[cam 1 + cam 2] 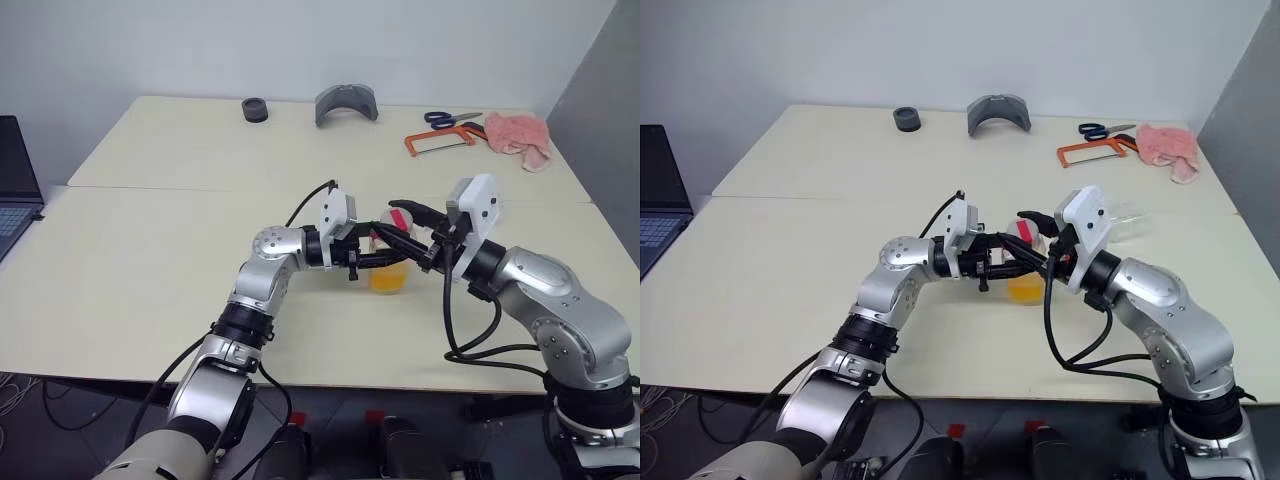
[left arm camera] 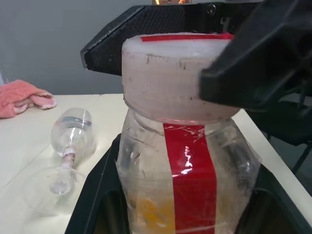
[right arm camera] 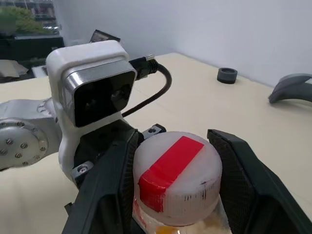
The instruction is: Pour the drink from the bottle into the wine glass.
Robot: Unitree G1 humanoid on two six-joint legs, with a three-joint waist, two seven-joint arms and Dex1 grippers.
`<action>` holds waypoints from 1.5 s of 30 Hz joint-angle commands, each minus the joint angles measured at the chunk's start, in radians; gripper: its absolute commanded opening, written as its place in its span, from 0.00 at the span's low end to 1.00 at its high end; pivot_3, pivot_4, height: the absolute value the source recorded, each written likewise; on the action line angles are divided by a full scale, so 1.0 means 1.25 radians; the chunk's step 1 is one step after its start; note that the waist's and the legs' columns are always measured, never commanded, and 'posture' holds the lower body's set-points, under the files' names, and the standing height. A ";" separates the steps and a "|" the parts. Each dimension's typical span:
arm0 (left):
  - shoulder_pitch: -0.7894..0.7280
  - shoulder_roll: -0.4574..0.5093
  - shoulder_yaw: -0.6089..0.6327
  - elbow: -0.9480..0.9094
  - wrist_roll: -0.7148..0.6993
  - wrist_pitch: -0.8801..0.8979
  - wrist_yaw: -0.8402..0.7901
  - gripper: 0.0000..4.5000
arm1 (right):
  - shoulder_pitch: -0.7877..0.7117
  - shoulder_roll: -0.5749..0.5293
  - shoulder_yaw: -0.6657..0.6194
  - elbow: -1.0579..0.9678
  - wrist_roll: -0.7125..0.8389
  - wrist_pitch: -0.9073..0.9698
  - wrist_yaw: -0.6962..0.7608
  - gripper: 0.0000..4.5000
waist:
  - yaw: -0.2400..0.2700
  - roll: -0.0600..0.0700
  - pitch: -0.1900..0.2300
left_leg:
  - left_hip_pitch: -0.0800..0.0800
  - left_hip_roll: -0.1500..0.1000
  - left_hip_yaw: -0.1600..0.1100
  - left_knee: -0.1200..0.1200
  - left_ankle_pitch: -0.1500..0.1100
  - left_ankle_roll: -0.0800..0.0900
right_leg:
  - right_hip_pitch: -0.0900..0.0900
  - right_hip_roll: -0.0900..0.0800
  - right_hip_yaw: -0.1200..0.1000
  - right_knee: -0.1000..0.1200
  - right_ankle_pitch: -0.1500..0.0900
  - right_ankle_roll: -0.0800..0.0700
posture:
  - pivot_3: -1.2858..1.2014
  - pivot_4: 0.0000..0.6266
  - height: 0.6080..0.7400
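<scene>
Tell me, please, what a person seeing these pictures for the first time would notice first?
First, the two arms meeting at mid-table over the bottle of orange drink: the left tool clamps its body while the right tool brackets the whitish cap. Next, the wine glass lying on its side on the table, beyond the bottle.

One bottle (image 1: 390, 262), one wine glass (image 2: 68, 151) lying over, two pincers — left pincer (image 1: 392, 254), right pincer (image 3: 171, 185). Also one pink cloth (image 1: 518, 138), one scissors (image 1: 450, 118), one hacksaw (image 1: 438, 142), one laptop (image 1: 15, 180).
</scene>
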 commanded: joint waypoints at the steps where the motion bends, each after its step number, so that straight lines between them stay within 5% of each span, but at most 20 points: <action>1: -0.022 0.001 -0.003 -0.018 -0.018 0.021 -0.025 0.41 | -0.089 -0.102 0.033 0.080 0.006 -0.089 0.277 0.44 | 0.000 0.001 0.001 | 0.000 0.000 0.001 0.000 0.000 0.000 | 0.000 0.000 0.000 0.000 0.000 0.000 | 0.52 0.24 1.00; 8: -0.031 -0.003 0.002 -0.015 -0.017 0.028 -0.023 0.41 | -0.147 -0.128 0.020 0.169 0.037 -0.034 0.353 0.44 | 0.001 0.001 0.001 | 0.000 0.001 0.000 0.000 0.000 0.000 | 0.000 0.001 -0.001 -0.001 0.000 0.000 | 0.52 0.24 1.00; 15: -0.019 -0.003 0.007 -0.028 -0.020 0.037 -0.004 0.40 | -0.045 -0.048 -0.097 0.037 0.039 -0.019 0.124 0.92 | 0.002 0.001 0.001 | -0.001 0.002 -0.002 0.000 0.000 0.000 | 0.000 -0.001 -0.001 -0.001 0.000 0.000 | 0.52 0.24 1.00; 23: -0.025 -0.010 0.014 -0.006 -0.014 0.029 0.008 0.40 | 0.128 0.131 -0.039 -0.226 -0.069 0.023 -0.232 0.93 | 0.000 0.001 0.001 | -0.001 0.001 -0.004 0.000 0.000 0.000 | -0.001 -0.001 0.000 0.000 0.000 0.000 | 0.52 0.24 1.00; 36: -0.037 -0.019 0.005 0.019 -0.004 0.011 -0.003 0.40 | 0.172 0.180 0.026 -0.207 -0.215 -0.021 -0.313 0.93 | 0.000 0.001 0.001 | -0.001 0.000 -0.003 0.000 0.000 0.000 | 0.000 0.000 0.000 0.000 0.000 0.000 | 0.52 0.24 1.00; 39: -0.035 -0.017 0.005 0.020 -0.003 0.007 -0.003 0.40 | 0.174 0.182 0.025 -0.200 -0.211 -0.014 -0.305 0.81 | 0.000 0.001 0.001 | -0.001 0.000 -0.003 0.000 0.000 0.000 | 0.000 0.000 0.000 0.000 0.000 0.000 | 0.52 0.24 1.00; 44: -0.030 -0.013 0.004 0.014 0.001 0.005 -0.002 0.40 | 0.172 0.183 0.025 -0.196 -0.199 -0.023 -0.282 0.42 | 0.000 0.001 0.001 | -0.001 0.000 -0.003 0.000 0.000 0.000 | 0.000 0.000 0.000 0.000 0.000 0.000 | 0.52 0.24 1.00; 45: -0.029 -0.012 0.003 0.013 0.001 0.005 -0.003 0.40 | 0.170 0.182 0.025 -0.194 -0.196 -0.025 -0.276 0.41 | 0.000 0.001 0.001 | -0.001 0.000 -0.003 0.000 0.000 0.000 | 0.000 0.000 0.000 0.000 0.000 0.000 | 0.52 0.24 1.00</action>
